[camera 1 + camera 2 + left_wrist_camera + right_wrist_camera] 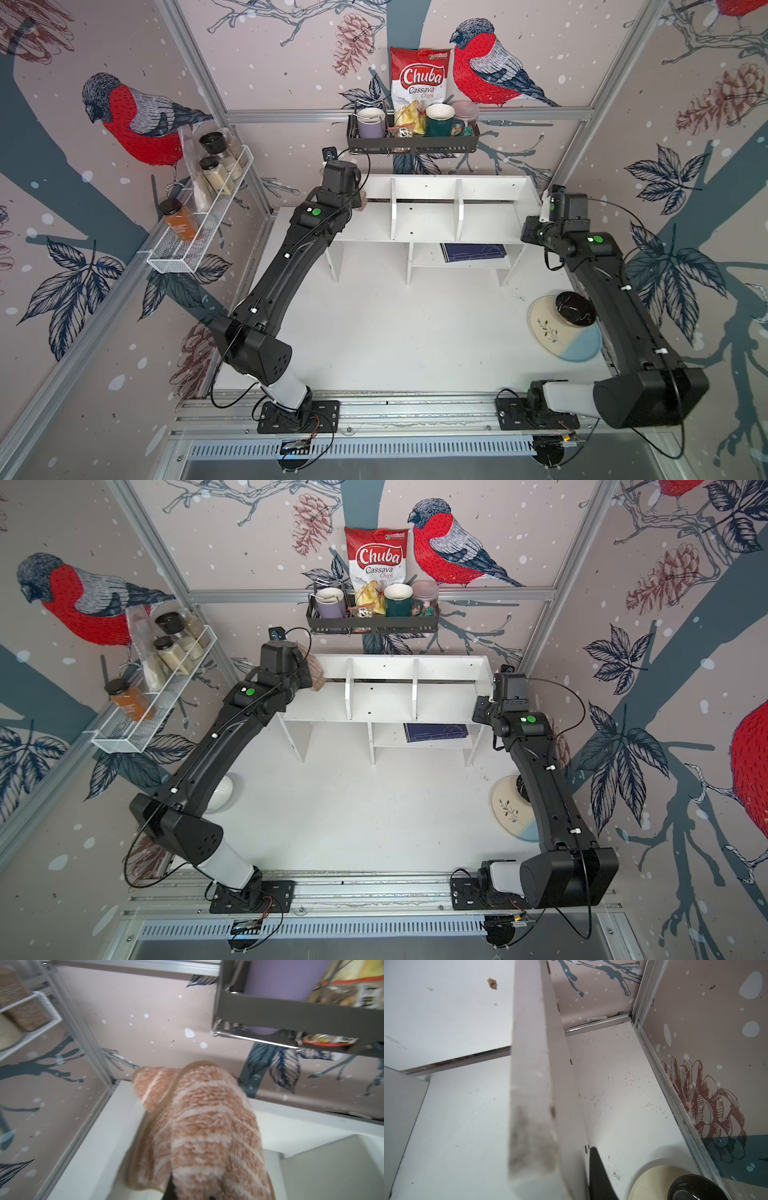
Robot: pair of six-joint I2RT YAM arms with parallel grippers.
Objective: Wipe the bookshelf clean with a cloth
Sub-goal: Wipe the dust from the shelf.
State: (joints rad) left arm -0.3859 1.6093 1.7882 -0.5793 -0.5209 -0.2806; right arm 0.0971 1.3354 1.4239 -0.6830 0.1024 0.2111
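The white bookshelf (424, 224) (382, 706) stands at the back of the table. The tan striped cloth (364, 198) (316, 673) (199, 1126) hangs over its left end wall, at the back corner. My left gripper (307, 672) is shut on the cloth, which drapes over and hides its fingers in the left wrist view. My right gripper (545, 208) sits at the shelf's right end. In the right wrist view the right side panel (533, 1064) runs between the jaws, with one black finger (596, 1167) against its outer face.
A black wall rack (411, 143) with mugs and a chips bag (419, 79) hangs just above the shelf. A white wire rack (195, 237) of jars is on the left wall. A plate (552, 336) with a black bowl (575, 307) lies beside the right arm. A dark book (473, 251) lies in a lower cubby.
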